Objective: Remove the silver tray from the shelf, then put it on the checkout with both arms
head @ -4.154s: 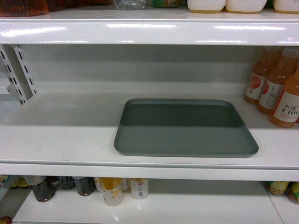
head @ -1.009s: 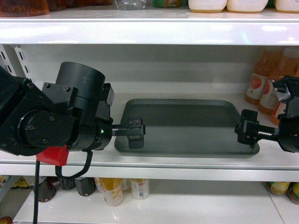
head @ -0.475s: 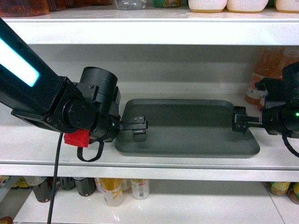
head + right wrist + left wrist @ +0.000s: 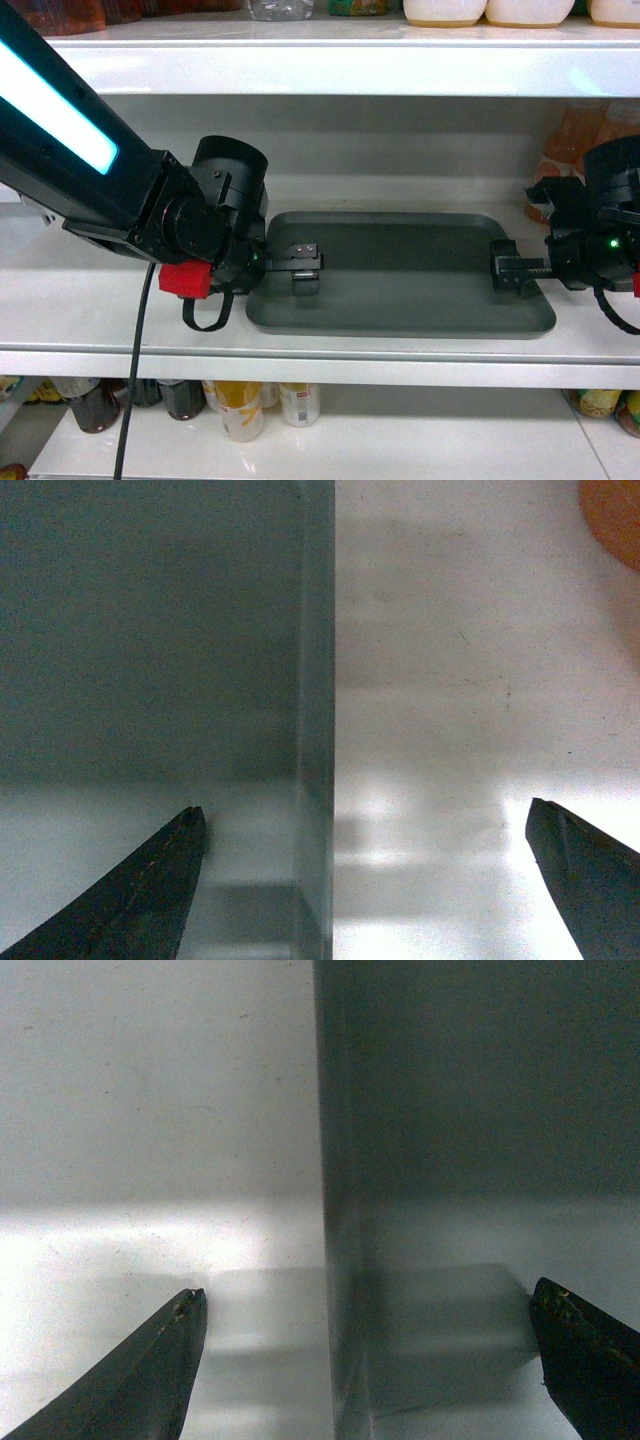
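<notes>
Dark grey-green tray (image 4: 400, 275) lying flat on the white shelf (image 4: 130, 290), toward the right half of the board, with orange drink bottles (image 4: 560, 160) just beyond its far right corner. Left gripper (image 4: 305, 265) hovering over the tray's left rim, fingers (image 4: 150, 1370) spread wide with one tip outside the rim and one over the tray floor, nothing gripped. Right gripper (image 4: 508, 270) likewise parted and straddling the tray's right rim (image 4: 315, 730), grasping nothing.
</notes>
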Controlling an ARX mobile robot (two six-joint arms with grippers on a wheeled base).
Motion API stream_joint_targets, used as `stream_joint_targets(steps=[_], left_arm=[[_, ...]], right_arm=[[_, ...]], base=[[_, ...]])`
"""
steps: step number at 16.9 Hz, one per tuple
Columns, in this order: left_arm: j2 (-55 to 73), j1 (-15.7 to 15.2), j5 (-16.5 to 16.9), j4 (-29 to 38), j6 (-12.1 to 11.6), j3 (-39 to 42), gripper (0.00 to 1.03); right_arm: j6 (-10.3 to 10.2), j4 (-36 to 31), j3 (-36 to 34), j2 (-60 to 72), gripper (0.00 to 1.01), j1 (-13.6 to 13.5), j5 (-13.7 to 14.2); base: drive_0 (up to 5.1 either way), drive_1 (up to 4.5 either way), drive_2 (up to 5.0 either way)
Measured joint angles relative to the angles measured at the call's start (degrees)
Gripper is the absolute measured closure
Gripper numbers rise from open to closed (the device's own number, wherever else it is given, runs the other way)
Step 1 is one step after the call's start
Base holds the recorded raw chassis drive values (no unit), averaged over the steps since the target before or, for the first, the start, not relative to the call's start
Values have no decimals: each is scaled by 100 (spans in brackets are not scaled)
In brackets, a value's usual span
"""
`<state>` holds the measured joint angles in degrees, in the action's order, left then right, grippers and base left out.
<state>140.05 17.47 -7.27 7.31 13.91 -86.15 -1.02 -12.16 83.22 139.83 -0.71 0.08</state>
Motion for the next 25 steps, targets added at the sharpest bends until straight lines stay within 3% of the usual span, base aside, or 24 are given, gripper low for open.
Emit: stream_joint_targets(steps=[4, 5, 6, 8, 11, 16, 20, 25], left_arm=[[55, 28, 15, -101, 129, -83, 5], [61, 0, 221, -275, 345, -127, 15], [61, -92, 354, -448, 671, -133, 39], [-173, -46, 636, -240, 994, 420, 97], [-608, -42, 726, 382, 1121, 1320, 101], [-1425, 26, 540, 1003, 1152, 2680, 101], [-3185, 107, 155, 1504, 946, 4138, 101], [-4546, 127, 20, 1447, 831, 5106, 101]], right_arm=[[-44, 116, 105, 42, 3, 4, -2], [-153, 175, 107, 46, 19, 2, -101], [-264, 214, 107, 46, 45, -2, -142], [-463, 28, -85, 2, 98, 28, -184], [-538, -437, -885, -391, 98, 35, -345], [-695, -1176, -2256, -1158, 98, -31, -472], [-863, -1919, -3755, -2728, 98, -168, -505], [-1128, -1784, -4859, -4249, 99, -267, -656]], base=[[0, 0, 0], [0, 0, 0], [0, 0, 0], [0, 0, 0], [0, 0, 0], [0, 0, 0], [0, 0, 0], [0, 0, 0]])
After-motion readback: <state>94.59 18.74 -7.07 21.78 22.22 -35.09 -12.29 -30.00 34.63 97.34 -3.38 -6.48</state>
